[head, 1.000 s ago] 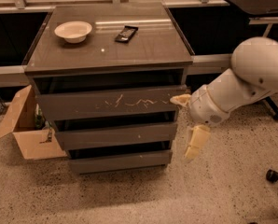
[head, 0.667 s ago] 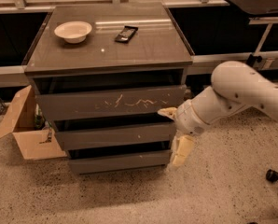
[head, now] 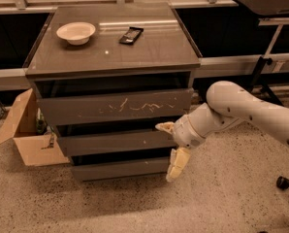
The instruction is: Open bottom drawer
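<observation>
The bottom drawer [head: 118, 168] is the narrowest of three dark grey-brown fronts in the cabinet, plain and flat, lowest near the floor. Above it sit the medium drawer [head: 110, 142] and the wide scratched top drawer [head: 115, 107]. My gripper [head: 169, 148] is at the right end of the drawers, on a white arm coming in from the right. It is open: one cream finger [head: 165, 127] is level with the medium drawer's right end, the other finger [head: 177, 165] hangs down beside the bottom drawer's right end. It holds nothing.
A white bowl [head: 76, 32] and a dark flat object [head: 131, 35] lie on the cabinet top [head: 149, 50]. An open cardboard box [head: 25, 135] stands on the floor to the left. A desk leg [head: 263, 67] and a caster [head: 286, 183] stand to the right.
My arm and gripper have moved left, from right of the cabinet to the right end of the lower drawers. The drawers have not moved.
</observation>
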Controlling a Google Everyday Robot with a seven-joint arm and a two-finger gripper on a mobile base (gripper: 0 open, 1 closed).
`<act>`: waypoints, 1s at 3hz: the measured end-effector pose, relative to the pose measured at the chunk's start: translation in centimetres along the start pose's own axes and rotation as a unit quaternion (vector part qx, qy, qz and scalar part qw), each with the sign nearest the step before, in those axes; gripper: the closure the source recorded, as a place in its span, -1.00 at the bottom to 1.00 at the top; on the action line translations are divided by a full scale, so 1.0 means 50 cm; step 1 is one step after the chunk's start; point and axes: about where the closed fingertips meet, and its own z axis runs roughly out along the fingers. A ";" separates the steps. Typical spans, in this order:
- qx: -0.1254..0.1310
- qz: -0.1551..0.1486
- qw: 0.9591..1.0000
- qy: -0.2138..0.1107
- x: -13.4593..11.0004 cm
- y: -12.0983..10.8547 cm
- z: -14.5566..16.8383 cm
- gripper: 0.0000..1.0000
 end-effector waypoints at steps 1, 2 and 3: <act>-0.009 0.008 1.000 0.017 0.047 -0.022 0.055 -1.00; -0.027 0.001 0.999 0.019 0.115 -0.055 0.144 -1.00; -0.053 0.002 0.999 -0.002 0.176 -0.078 0.231 -1.00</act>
